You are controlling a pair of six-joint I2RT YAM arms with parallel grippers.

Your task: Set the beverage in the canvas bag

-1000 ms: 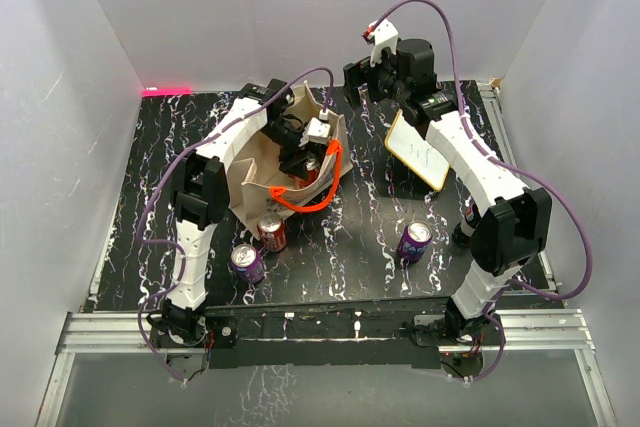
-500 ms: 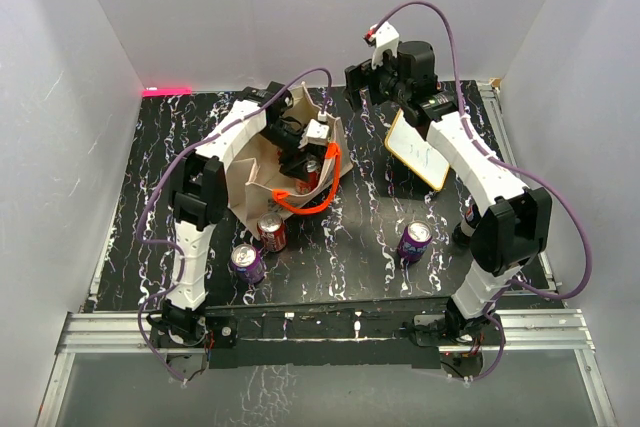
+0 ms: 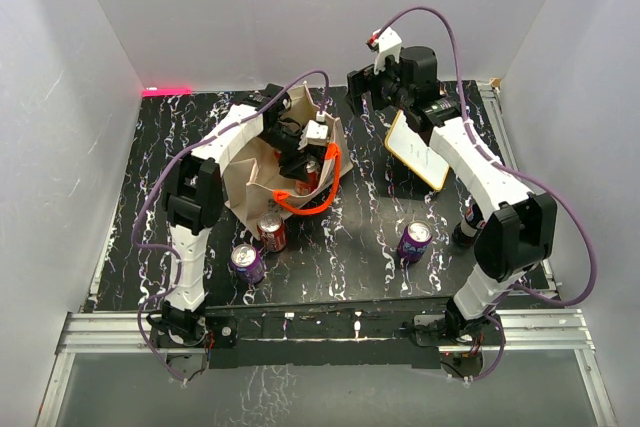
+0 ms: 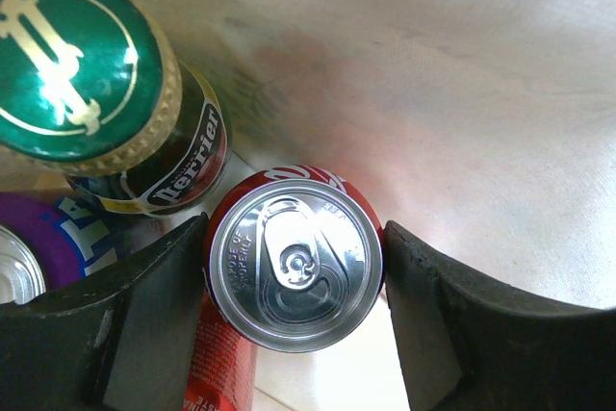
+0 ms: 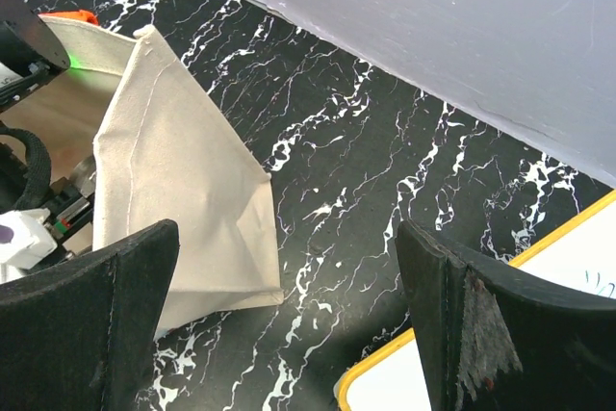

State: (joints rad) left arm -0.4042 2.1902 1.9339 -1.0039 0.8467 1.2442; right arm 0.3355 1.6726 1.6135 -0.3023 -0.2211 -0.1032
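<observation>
The beige canvas bag (image 3: 248, 185) with orange handles (image 3: 318, 193) stands open at the left middle of the table. My left gripper (image 3: 303, 161) reaches down inside it. In the left wrist view its two black fingers (image 4: 154, 305) press on both sides of an upright red soda can (image 4: 295, 265), the beverage; the gripper (image 4: 295, 281) is shut on it. Beside the can in the bag stand a green-capped Perrier bottle (image 4: 85, 66) and a purple can (image 4: 40, 249). My right gripper (image 5: 289, 320) hangs open and empty over the table behind the bag (image 5: 178, 166).
On the table in front of the bag stand a red can (image 3: 271, 233) and a purple can (image 3: 247, 262). Another purple can (image 3: 414, 241) stands right of centre, with a dark bottle (image 3: 468, 223) by the right arm. A yellow-edged white board (image 3: 420, 153) lies at the right.
The right wrist has hardly moved. The left gripper stays inside the bag around the red can, hardly moved.
</observation>
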